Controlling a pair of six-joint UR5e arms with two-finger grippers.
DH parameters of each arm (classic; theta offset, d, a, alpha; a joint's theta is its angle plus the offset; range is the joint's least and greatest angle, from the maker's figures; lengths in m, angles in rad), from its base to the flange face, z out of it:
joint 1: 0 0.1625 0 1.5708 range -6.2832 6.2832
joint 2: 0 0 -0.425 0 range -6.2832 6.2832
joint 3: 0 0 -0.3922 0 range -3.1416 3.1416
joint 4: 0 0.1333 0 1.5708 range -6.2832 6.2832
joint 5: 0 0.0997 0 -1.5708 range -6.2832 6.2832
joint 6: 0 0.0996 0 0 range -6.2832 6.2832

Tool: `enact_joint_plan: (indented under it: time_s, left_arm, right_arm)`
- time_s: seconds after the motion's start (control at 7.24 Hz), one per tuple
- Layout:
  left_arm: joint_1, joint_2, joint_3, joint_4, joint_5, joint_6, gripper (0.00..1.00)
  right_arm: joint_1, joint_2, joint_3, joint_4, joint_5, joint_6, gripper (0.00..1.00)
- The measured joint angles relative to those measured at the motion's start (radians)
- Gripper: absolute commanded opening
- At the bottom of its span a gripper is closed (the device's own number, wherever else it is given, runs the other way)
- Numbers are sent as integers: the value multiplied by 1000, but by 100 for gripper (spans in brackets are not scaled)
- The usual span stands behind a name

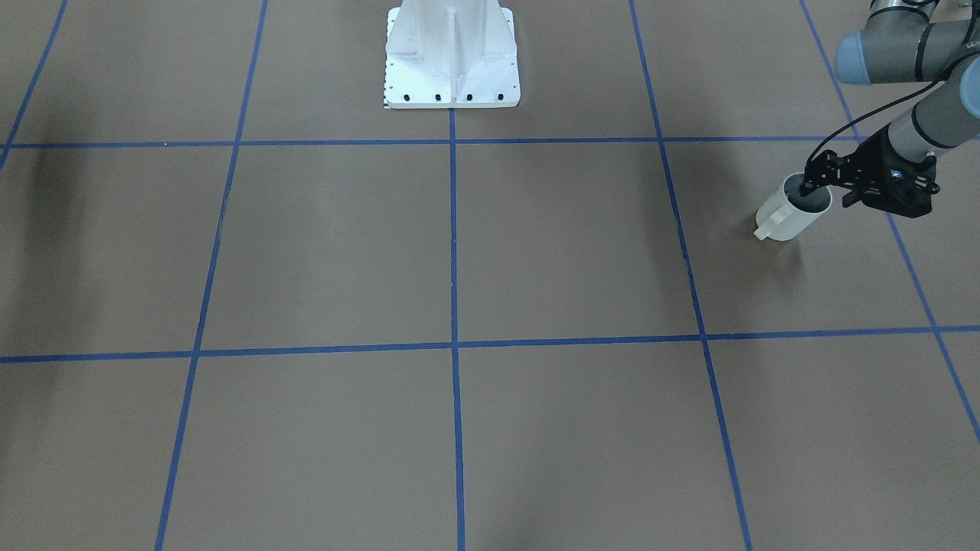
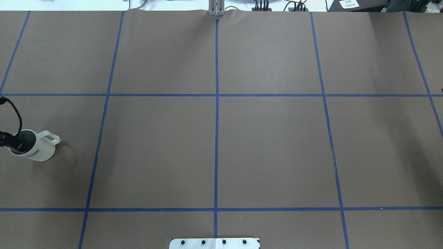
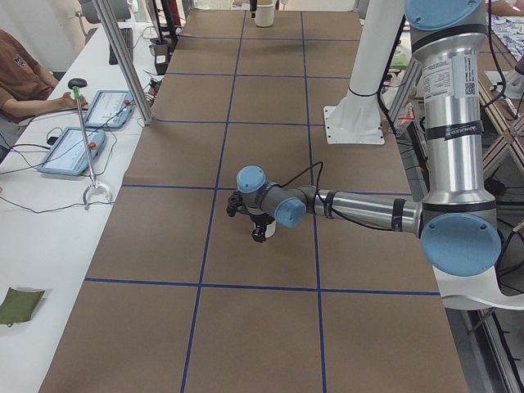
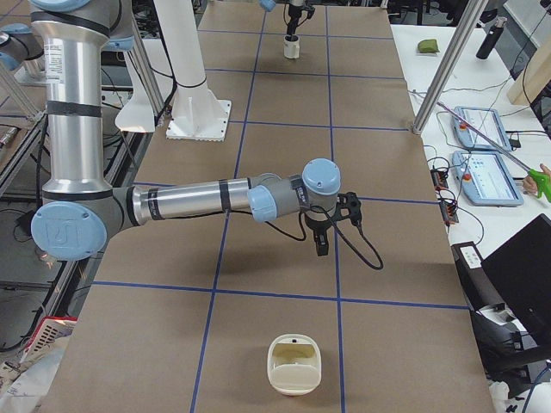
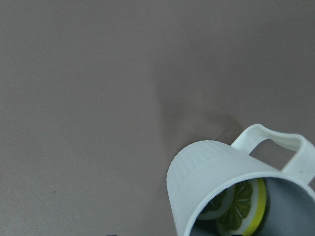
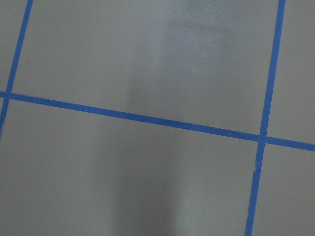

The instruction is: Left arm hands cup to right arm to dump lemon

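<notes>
The left pincer [image 1: 805, 184] was clamped on the rim of the cup [image 1: 788, 218], one finger inside the mouth and one outside. It held the cup tilted at the far left edge of the tabletop [image 2: 270, 148], handle pointing towards the middle. The lemon [image 5: 241, 206] lay inside, against the grey bottom. The right pincer [image 4: 320, 239] hung over the tabletop well apart from the cup; we could not tell whether it was open or closed. A cream container [image 4: 294, 366] sat near the right end.

We judged the hand-over not yet begun. The thin rim grip worried us: the cup could swivel or slip between the fingers on the way across. Tipped further, it could spill the lemon early. The left fingers also crowded the rim, so the right pincer might collide with them when taking hold.
</notes>
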Motion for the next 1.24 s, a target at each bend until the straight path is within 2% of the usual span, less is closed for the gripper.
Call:
enact_joint_plan:
  time_s: [0.28, 0.55, 0.83, 1.24]
  left_arm:
    - [3, -5, -5, 0, -5, -8, 0]
    - [2, -36, -30, 7, -64, -84, 0]
    - [0, -134, -42, 10, -119, -338, 0]
    - [24, -346, -35, 18, -115, -773, 0]
  right_arm:
    - [0, -1, 0, 0, 0, 0, 100]
    - [0, 0, 2, 1, 0, 0, 100]
    - [-15, 1, 5, 50, 0, 3, 100]
    - [-97, 8, 3, 224, -22, 90, 100]
